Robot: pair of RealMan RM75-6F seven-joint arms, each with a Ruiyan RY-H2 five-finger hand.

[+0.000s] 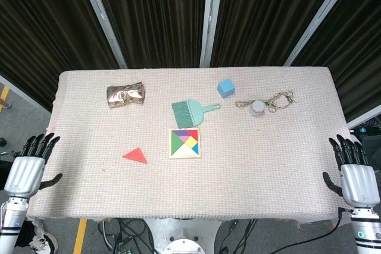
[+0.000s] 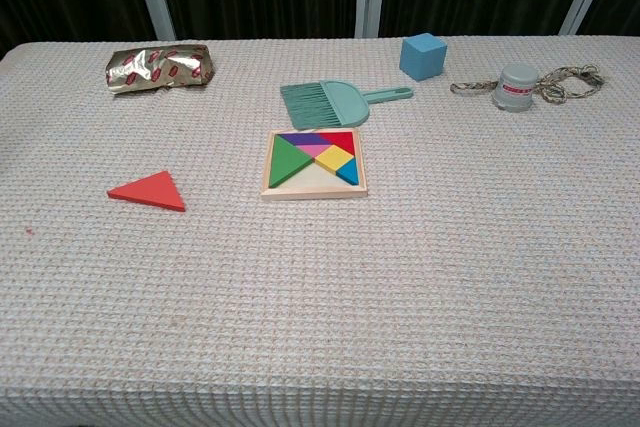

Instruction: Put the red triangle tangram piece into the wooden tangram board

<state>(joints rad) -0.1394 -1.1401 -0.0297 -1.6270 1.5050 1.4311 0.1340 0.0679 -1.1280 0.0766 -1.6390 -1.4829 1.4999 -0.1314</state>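
The red triangle piece lies flat on the cloth, left of the wooden tangram board. The board sits mid-table holding several coloured pieces, with a bare wooden gap along its near side. My left hand hangs off the table's left edge, fingers extended and apart, holding nothing. My right hand hangs off the right edge the same way. Neither hand shows in the chest view.
A teal hand brush lies just behind the board. A blue cube, a grey cylinder with a braided cord, and a shiny foil packet sit further back.
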